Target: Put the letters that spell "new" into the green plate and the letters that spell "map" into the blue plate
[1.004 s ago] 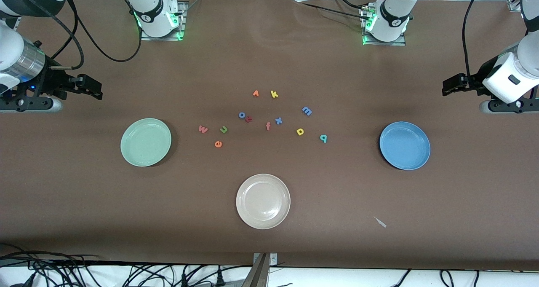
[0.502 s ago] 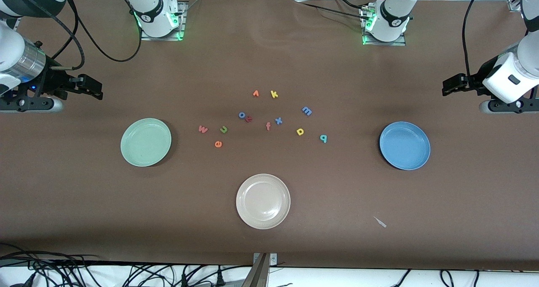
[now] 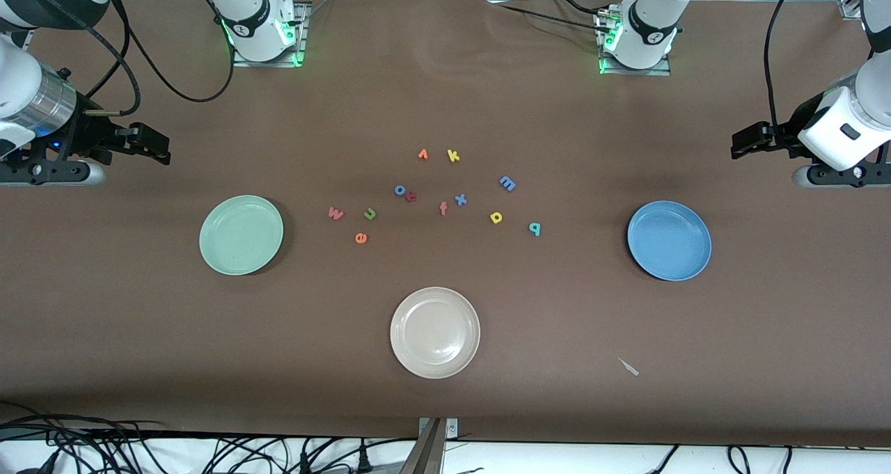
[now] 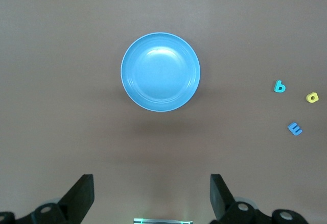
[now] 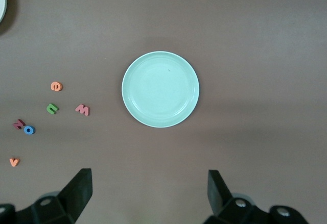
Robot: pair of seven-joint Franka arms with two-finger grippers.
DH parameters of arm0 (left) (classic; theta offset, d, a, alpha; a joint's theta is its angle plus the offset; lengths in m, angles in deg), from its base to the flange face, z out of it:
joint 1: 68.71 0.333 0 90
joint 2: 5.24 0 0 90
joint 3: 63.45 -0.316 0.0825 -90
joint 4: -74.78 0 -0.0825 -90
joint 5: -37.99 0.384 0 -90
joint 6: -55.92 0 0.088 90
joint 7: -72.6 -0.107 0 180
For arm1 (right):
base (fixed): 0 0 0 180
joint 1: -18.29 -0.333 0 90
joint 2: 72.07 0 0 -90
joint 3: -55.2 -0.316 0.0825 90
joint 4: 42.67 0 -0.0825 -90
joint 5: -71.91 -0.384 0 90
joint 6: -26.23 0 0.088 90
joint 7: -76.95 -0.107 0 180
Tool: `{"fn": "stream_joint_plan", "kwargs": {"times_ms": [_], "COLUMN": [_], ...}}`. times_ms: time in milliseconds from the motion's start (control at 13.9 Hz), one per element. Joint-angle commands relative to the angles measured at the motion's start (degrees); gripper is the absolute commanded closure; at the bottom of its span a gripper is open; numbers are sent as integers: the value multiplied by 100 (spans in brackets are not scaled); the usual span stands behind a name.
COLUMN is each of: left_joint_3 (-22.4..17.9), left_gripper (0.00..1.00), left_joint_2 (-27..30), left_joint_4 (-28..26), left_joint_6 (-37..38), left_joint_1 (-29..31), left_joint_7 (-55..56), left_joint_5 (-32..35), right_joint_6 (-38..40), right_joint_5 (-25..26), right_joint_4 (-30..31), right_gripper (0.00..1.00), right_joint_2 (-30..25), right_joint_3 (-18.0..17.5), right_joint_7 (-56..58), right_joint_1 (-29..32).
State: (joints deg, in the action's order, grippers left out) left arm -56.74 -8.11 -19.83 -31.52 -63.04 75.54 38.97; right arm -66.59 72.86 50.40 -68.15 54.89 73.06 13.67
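Three plates sit on the counter (image 3: 626,126): the green plate (image 3: 241,234), the blue plate (image 3: 669,240) and a beige one (image 3: 435,332) (all bare). Twelve little letters lie between them, w (image 3: 335,214), n (image 3: 370,214), e (image 3: 360,237) nearest green, m (image 3: 507,183), a (image 3: 496,217), p (image 3: 534,229) nearest blue. The left claw (image 4: 152,196) and right claw (image 5: 148,193) both hang wide, holding nothing.

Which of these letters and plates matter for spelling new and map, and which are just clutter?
Needed: green n, orange e, pink w, green plate; blue m, yellow a, teal p, blue plate.

Clutter: beige plate, blue o, salmon f, blue x, yellow k, orange v, red z.
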Motion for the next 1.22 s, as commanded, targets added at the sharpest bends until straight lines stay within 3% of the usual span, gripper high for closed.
{"fn": "stream_joint_plan", "kwargs": {"times_ms": [0, 861, 1148], "left_joint_3": [-4, -4, -4], "left_gripper": [0, 0, 0], "left_joint_2": [-46, -46, -46], "left_joint_4": [109, 118, 109], "left_joint_6": [26, 26, 26], "left_joint_1": [5, 5, 5], "left_joint_7": [-136, -136, -136], "left_joint_5": [-125, -125, -125], "right_joint_6": [-34, -420, -780], "right_joint_5": [81, -42, -613], "right_joint_4": [168, 616, 958], "right_gripper": [0, 0, 0], "right_joint_2": [-145, -172, -172], "right_joint_3": [-31, -110, 110], "right_joint_7": [-25, -183, -183], "right_joint_1": [-4, 14, 5]}}
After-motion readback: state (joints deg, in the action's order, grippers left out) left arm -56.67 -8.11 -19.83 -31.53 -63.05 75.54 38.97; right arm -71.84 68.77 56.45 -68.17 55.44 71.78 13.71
